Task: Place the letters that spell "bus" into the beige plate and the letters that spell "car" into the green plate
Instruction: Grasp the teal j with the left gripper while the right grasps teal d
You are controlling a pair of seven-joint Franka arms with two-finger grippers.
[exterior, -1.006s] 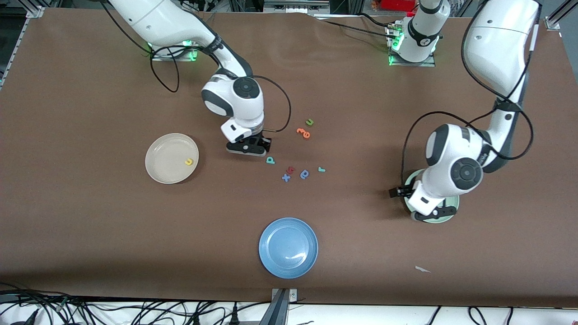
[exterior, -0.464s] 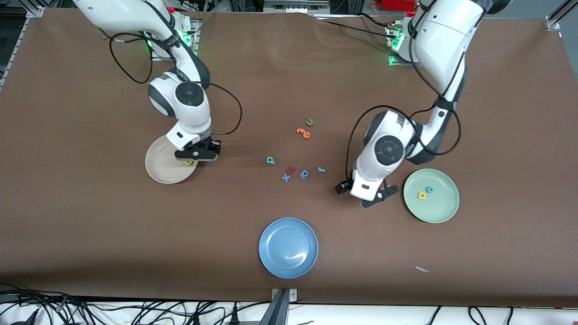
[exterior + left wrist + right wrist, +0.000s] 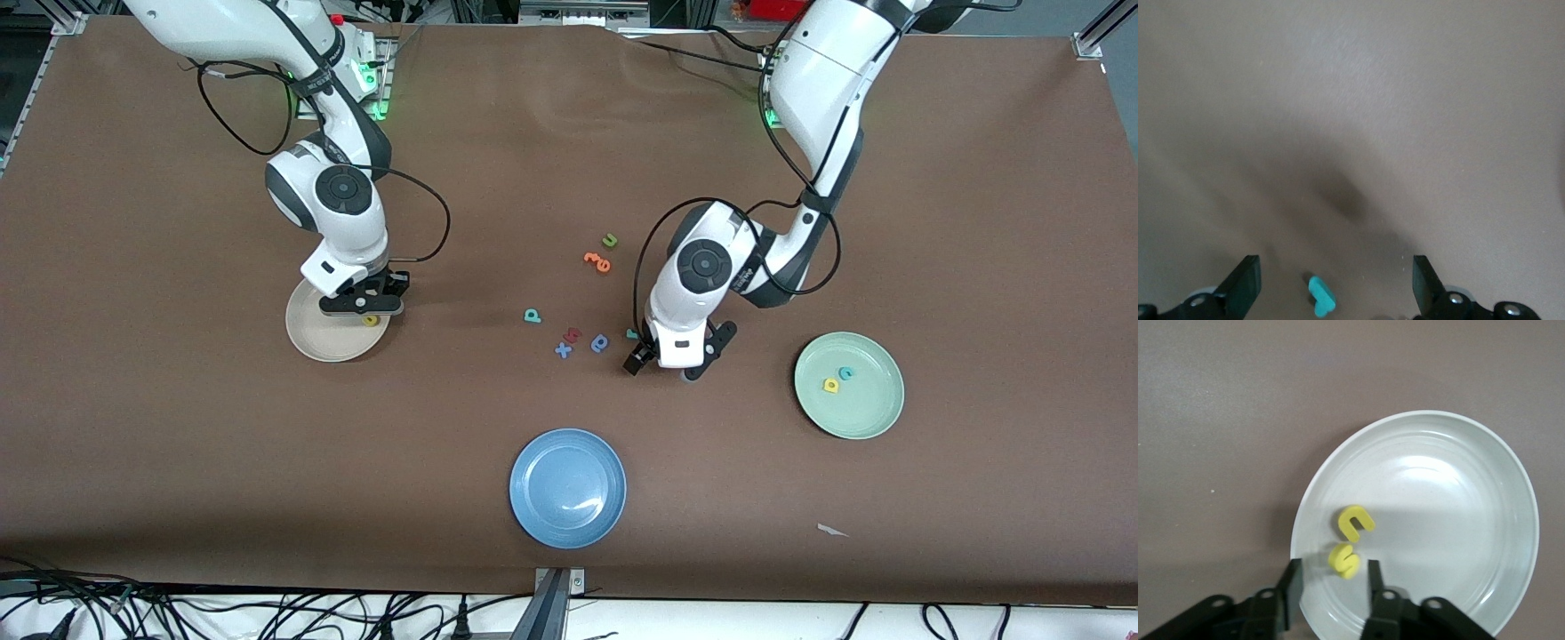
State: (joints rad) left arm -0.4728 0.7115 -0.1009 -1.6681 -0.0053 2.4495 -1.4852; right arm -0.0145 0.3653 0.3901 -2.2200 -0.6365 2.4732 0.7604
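Note:
My right gripper [image 3: 360, 307] [image 3: 1333, 583] hangs open over the beige plate [image 3: 316, 336] [image 3: 1458, 493]. In the plate are a yellow "u" [image 3: 1356, 522] and a yellow "s" [image 3: 1343, 559]; the "s" is between the fingers and touches neither. My left gripper [image 3: 680, 361] [image 3: 1336, 287] is wide open just above the table, with the small teal "r" [image 3: 632, 334] [image 3: 1320, 296] lying between its fingers. The teal "p" [image 3: 532, 316] lies on the table mid-way between the arms. The green plate [image 3: 869, 407] holds a yellow "a" [image 3: 831, 385] and a teal "c" [image 3: 845, 373].
Beside the "r" lie a darker blue round-bowled letter [image 3: 600, 343], a blue "x" [image 3: 563, 350] and a reddish letter [image 3: 573, 335]. Orange letters [image 3: 597, 260] and a green "u" [image 3: 610, 240] lie farther from the front camera. A blue plate [image 3: 567, 487] stands nearest it.
My right gripper carried the yellow "s" from the letter group to over the beige plate and opened, letting it go. My left arm swung from the green plate to the teal "r".

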